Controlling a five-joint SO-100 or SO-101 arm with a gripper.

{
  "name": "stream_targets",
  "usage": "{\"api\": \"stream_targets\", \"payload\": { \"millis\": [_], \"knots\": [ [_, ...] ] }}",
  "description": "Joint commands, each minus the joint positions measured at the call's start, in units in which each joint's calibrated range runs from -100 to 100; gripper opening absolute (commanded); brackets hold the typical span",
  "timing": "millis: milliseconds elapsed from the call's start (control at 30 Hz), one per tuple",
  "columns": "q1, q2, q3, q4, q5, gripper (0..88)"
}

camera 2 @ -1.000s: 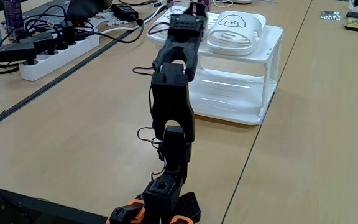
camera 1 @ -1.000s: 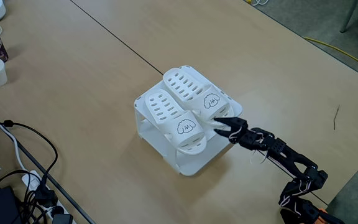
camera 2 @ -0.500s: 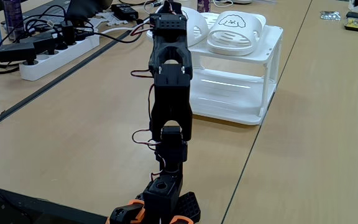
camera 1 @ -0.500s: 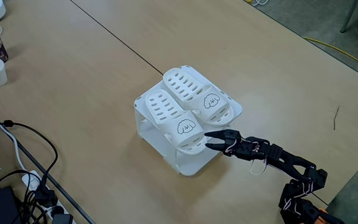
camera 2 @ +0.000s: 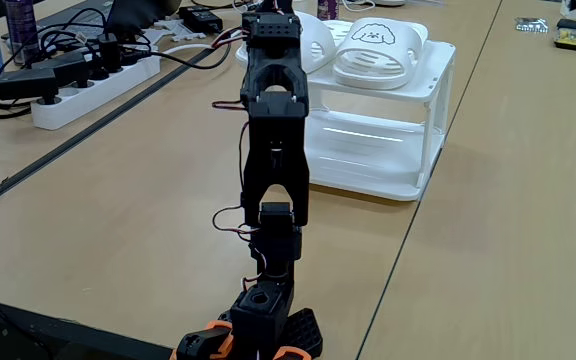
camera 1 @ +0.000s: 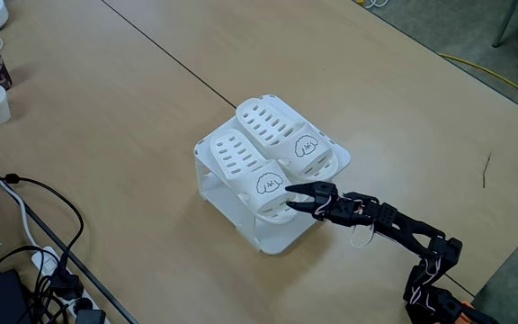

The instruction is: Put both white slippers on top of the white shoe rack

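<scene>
Atop the white shoe rack [camera 1: 241, 214], both white slippers [camera 1: 257, 176] lie beside the open, empty hand [camera 1: 291, 198].

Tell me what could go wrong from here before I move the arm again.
1. The open tool sits right at the toe of the nearer white slipper; pushing forward could shove it along the white shoe rack.
2. That slipper's toe already overhangs the rack's edge, so a sideways knock might tip it off.
3. The other slipper lies alongside and could get displaced too.

tool [camera 1: 288, 195] swung from right slipper [camera 1: 297, 144], toward left slipper [camera 1: 250, 171]
</scene>
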Motion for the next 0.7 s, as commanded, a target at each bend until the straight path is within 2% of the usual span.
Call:
{"api": "stream_targets", "payload": {
  "millis": [0, 267, 667],
  "knots": [
    [0.04, 1.5, -6.07, -0.9, 0.37, 18.7],
    [0.45, 6.63, -10.85, -0.9, 0.37, 18.7],
    [5.79, 8.73, -12.38, -0.9, 0.37, 18.7]
  ]
}}
